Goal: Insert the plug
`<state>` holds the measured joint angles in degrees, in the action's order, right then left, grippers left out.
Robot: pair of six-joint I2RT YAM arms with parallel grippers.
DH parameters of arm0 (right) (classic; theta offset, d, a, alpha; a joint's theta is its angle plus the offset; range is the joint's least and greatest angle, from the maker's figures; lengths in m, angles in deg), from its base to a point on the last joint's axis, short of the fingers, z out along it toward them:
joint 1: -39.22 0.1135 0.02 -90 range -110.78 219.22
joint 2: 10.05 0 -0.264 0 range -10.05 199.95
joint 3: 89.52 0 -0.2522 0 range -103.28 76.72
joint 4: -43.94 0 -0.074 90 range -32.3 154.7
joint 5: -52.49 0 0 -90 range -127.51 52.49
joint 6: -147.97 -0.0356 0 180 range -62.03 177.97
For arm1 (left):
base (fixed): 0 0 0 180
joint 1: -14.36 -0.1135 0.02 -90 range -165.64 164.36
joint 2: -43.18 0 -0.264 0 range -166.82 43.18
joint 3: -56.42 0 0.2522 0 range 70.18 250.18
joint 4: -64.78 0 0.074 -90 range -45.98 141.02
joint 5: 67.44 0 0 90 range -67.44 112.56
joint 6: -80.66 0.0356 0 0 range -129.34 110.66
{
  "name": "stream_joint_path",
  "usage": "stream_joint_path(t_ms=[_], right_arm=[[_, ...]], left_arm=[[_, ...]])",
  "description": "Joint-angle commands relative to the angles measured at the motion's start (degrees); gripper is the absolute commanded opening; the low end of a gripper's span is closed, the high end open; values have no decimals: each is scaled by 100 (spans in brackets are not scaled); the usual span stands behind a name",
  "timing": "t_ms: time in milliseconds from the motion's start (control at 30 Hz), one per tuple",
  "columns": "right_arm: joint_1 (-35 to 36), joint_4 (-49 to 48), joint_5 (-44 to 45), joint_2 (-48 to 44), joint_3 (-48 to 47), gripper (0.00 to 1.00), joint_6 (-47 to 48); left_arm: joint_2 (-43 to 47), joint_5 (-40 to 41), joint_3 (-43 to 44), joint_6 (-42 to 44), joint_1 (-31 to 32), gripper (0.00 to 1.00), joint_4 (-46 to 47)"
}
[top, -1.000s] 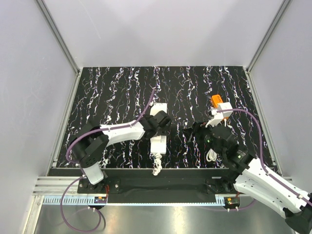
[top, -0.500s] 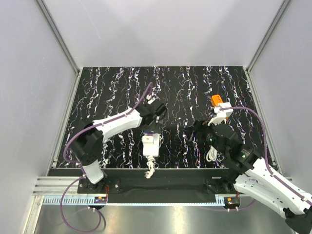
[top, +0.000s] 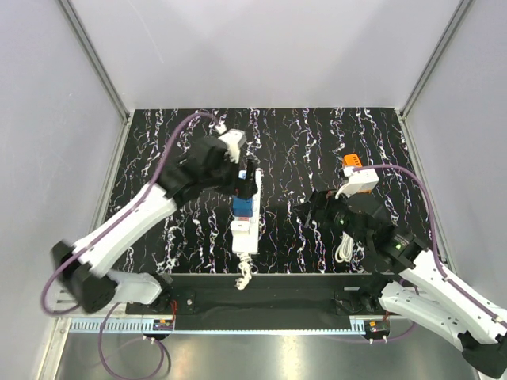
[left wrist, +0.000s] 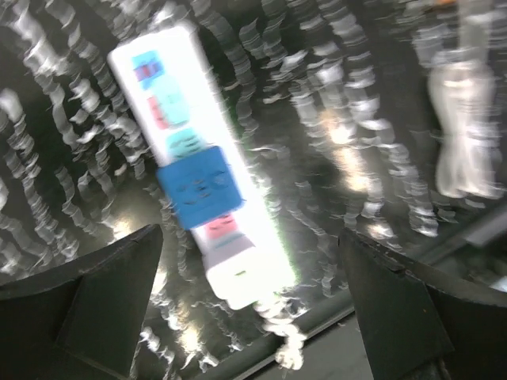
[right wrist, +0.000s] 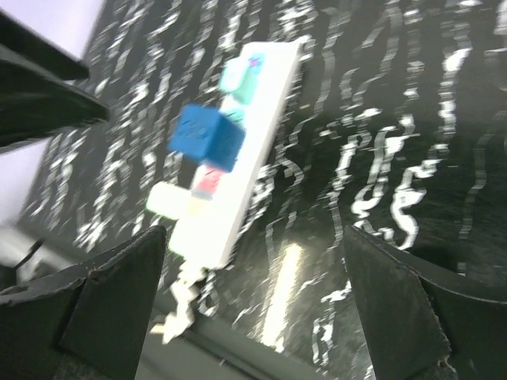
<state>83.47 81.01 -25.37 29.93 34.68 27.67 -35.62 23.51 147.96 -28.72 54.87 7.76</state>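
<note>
The white power strip lies lengthwise at the table's near middle. A blue plug sits on it at mid-length. Both show in the left wrist view, strip and plug, and in the right wrist view, strip and plug. My left gripper is raised above the strip's far end, open and empty. My right gripper hovers to the right of the strip, open and empty.
The strip's knotted white cord end hangs over the table's near edge. A coiled white cable lies at the near right under the right arm and also shows in the left wrist view. Grey walls close in the table.
My left gripper has let go over the strip, lifted and drawn back toward the far left. The blue plug now shows on the strip. The right arm has barely moved.
</note>
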Motion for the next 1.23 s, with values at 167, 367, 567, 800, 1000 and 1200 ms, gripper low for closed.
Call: stream_joint_path(t_ms=[167, 367, 567, 800, 1000, 1200], right_arm=[[31, 823, -1048, -290, -953, 100, -573], [31, 1185, -995, -176, -1447, 100, -872], [22, 1185, -731, -96, -1509, 100, -951], [31, 1167, -494, -289, -1386, 100, -986], [31, 1167, -476, -430, -1351, 100, -925], [31, 1167, -529, -527, -1316, 100, -933]], left_arm=[[2937, -2248, -2456, -390, -710, 99, 2576], [3819, -2363, -2988, -392, -1160, 99, 2473], [4127, -1950, -2874, -137, -1160, 99, 2068], [4128, -1923, -2715, -119, -1160, 99, 1848], [4172, -1871, -2680, -163, -1160, 99, 1857], [4172, -1888, -2645, -207, -1160, 99, 1901]])
